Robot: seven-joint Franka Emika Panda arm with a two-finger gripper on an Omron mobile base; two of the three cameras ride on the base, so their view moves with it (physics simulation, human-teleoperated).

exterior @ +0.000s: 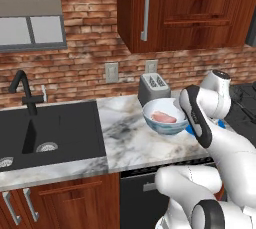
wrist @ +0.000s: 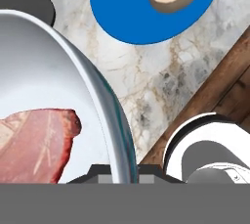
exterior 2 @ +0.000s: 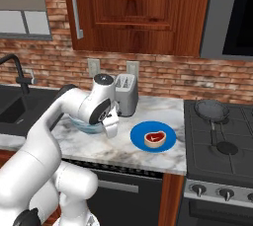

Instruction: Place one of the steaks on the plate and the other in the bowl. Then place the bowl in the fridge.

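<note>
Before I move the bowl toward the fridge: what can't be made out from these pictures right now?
- The tool's grip: the tips show on each side of the bowl rim in the hand view, but how firm the grip is stays unconfirmed.
- Tool state: the arm and bowl hide it in both base views.
- Plate: the arm covers it in the left base view.
- Pale steak: cut by the hand view's left edge.

Both base views look forward and down over the arm at the counter (exterior: pixel 125 138), sharing the bowl (exterior: pixel 165 118); the hand view sits close above its rim
</note>
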